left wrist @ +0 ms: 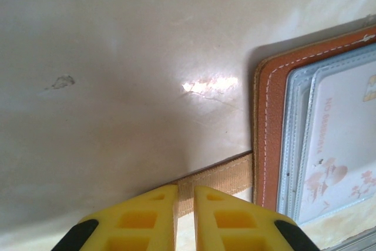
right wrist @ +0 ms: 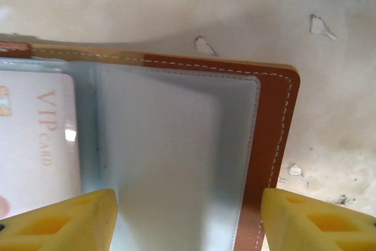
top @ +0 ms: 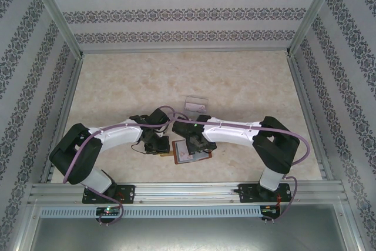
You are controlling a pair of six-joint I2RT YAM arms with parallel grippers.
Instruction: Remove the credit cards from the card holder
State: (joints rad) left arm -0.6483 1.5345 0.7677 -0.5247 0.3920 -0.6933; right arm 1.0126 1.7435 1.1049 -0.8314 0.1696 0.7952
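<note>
Card holder lies open on the table, near the front edge, between the two arms. Clear tray sits behind it, apart. Left gripper is left of the holder. The side tab runs under its fingers and doesn't look pinched, but the view is tight. Right gripper is over the holder, one finger over its middle, the other at its right edge. Credit card is in a holder pocket, at the left of the right wrist view.

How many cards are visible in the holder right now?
1: a card marked VIP, in one pocket of the open holder. The neighbouring pocket looks empty. Others may lie hidden beneath the card.
</note>
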